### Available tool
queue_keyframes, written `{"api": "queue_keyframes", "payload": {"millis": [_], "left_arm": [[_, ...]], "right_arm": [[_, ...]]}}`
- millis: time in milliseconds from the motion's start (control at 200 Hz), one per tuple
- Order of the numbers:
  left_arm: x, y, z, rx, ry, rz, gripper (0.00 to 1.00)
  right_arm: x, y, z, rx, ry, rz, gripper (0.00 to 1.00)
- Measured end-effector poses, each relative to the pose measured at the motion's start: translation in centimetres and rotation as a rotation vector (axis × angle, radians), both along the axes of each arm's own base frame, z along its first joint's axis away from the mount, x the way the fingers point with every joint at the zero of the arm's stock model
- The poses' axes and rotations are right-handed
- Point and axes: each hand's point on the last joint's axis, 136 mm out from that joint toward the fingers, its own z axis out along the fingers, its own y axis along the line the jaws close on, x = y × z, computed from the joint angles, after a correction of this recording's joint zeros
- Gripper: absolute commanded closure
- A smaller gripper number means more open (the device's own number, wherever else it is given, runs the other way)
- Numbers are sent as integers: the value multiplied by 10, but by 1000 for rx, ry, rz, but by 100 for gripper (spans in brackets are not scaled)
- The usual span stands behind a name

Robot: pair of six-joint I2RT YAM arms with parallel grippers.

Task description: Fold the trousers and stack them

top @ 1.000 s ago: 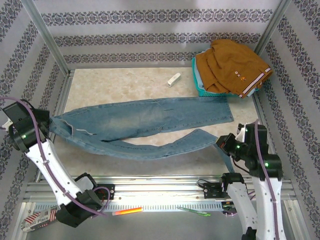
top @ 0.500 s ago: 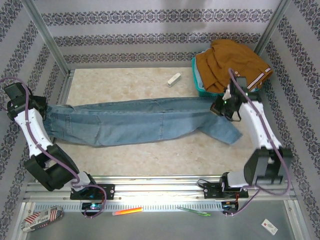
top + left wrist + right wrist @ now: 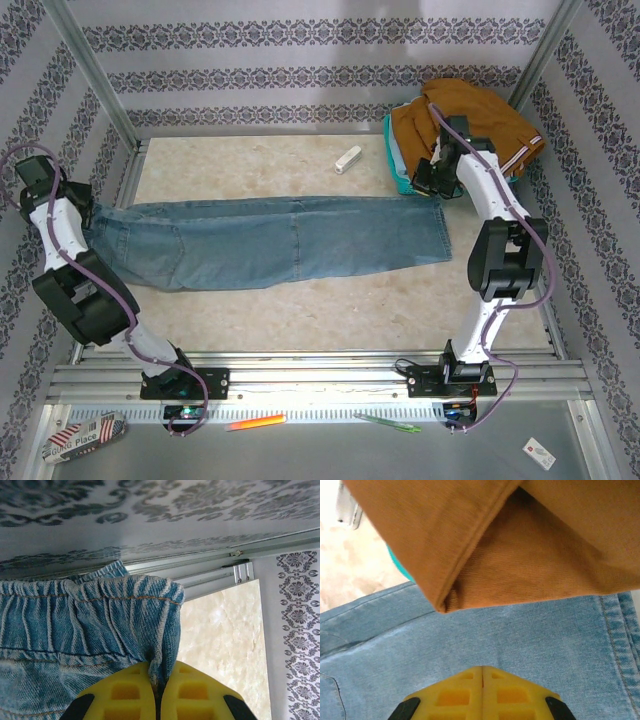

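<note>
The light blue trousers (image 3: 270,245) lie flat across the table, legs one on top of the other, waistband at the left and hems at the right. My left gripper (image 3: 88,205) is at the left wall. In its wrist view the yellow fingers (image 3: 127,692) are shut on a bunched fold of the gathered waistband (image 3: 100,600). My right gripper (image 3: 432,188) sits at the far right corner of the legs, its pads pressed together at the denim (image 3: 470,635), with the stitched hem (image 3: 620,630) to the right.
A teal basket (image 3: 400,175) at the back right holds a brown garment (image 3: 465,130) that hangs just above my right gripper (image 3: 482,669). A small white object (image 3: 348,158) lies on the marble table (image 3: 250,170). Aluminium frame rails (image 3: 210,565) border the left side.
The right gripper swung the lower leg from the front of the table up and back onto the other leg. The left arm drew the waistband back along the left wall, straightening the trousers.
</note>
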Motion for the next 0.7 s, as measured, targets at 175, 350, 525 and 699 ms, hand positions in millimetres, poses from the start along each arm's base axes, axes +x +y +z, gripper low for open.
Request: {"api": "queue_keyframes", "payload": {"millis": [175, 350, 525, 699], "left_arm": [[6, -1, -7, 0, -4, -11, 100], [5, -2, -21, -2, 0, -10, 100], [-8, -9, -29, 7, 14, -2, 100], [-28, -20, -22, 45, -5, 10, 100]], "right_arm": [[-23, 5, -20, 54, 47, -52, 59], [-21, 48, -33, 121, 76, -69, 53], [-14, 99, -71, 180, 170, -174, 52], [-4, 107, -90, 247, 224, -381, 49]]}}
